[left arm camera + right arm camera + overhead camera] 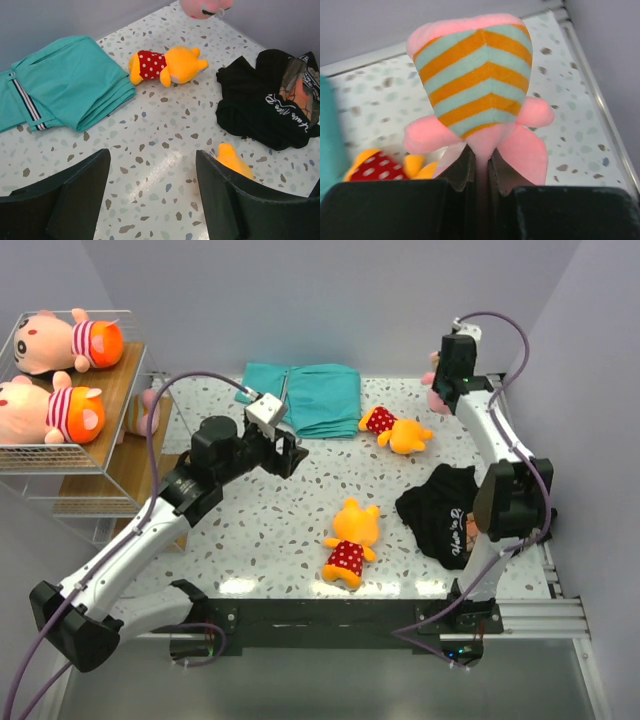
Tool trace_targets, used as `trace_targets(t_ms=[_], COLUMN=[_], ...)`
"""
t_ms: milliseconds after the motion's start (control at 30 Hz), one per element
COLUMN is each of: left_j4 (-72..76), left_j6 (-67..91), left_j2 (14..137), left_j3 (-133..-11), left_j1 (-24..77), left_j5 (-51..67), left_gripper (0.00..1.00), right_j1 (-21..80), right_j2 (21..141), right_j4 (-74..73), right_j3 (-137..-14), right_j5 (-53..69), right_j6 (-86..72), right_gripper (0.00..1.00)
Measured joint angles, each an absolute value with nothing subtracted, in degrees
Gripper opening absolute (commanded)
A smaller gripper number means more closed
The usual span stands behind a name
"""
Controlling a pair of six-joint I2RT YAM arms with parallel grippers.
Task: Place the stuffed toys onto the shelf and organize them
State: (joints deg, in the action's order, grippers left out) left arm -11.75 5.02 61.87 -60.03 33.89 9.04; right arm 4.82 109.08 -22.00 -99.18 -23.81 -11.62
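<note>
My right gripper (481, 162) is shut on the head of a pink stuffed toy (475, 75) in an orange-and-teal striped shirt, at the back right corner (434, 392). My left gripper (152, 162) is open over bare tabletop left of centre (287, 455), with nothing between its fingers. One orange stuffed toy in a red dotted dress (350, 538) lies near the middle, partly behind my left gripper's right finger (232, 159). Another orange toy (397, 430) lies farther back (167, 65). The shelf (120, 455) stands at the left, with two peach toys in striped shirts (60, 340) (55, 412) on its top tier.
A folded teal cloth (305, 398) lies at the back centre, just beyond my left gripper. A crumpled black garment with white lettering (445, 515) lies at the right, beside the right arm. A further pink toy (146, 412) shows partly on a lower shelf board.
</note>
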Motion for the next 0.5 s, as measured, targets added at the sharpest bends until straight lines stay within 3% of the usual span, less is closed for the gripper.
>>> trace_targets(t_ms=[267,500], left_j4=[-13.3,-13.0], left_j6=[9.6,15.1], left_j2=[61.9,64.7], left_j3=[-68.2,-73.7], left_j1=[33.9,33.9], left_j5=[10.6,13.5], left_gripper=[0.67,0.64], right_j1=[17.1,20.8], right_j2=[86.9,78.7], right_j4=[-1.3,25.6], right_j3=[-72.8,-49.7], right_j5=[-0.8,16.7], right_j6=[-9.7,-9.7], right_gripper=[0.0,0.0])
